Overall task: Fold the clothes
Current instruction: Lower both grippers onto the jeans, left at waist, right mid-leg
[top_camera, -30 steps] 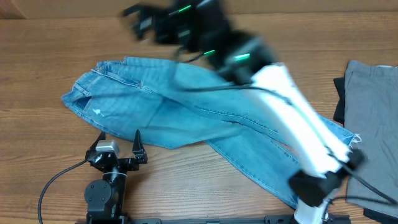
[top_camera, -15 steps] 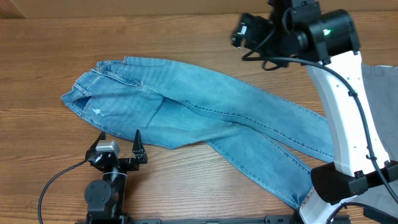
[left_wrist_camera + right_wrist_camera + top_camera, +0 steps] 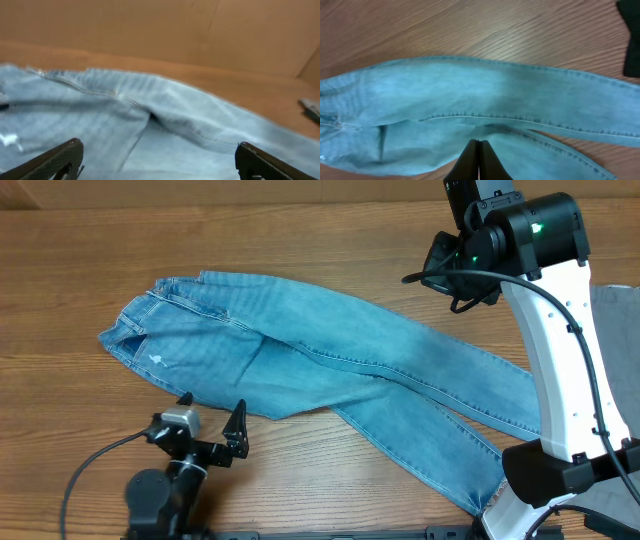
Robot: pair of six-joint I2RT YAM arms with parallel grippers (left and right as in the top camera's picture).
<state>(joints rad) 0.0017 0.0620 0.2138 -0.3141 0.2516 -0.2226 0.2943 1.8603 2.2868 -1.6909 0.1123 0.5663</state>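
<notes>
The clothes are light blue jeans lying flat on the wooden table, waist at the left, legs running toward the front right. My left gripper stands open at the front left, just short of the jeans' near edge. In the left wrist view its fingers stand far apart with denim ahead and nothing between them. My right gripper hangs high above the back right, off the cloth. From the right wrist it is shut and empty, with the jeans far below.
A grey garment lies at the right edge, and a dark cloth shows beside it. A brown cardboard wall stands behind the table. The right arm's white link crosses over the leg ends. A black cable trails from the left arm.
My right arm has swung from above the jeans' waist to the back right and come down, and its jaws have shut on nothing. My left gripper has shifted slightly right.
</notes>
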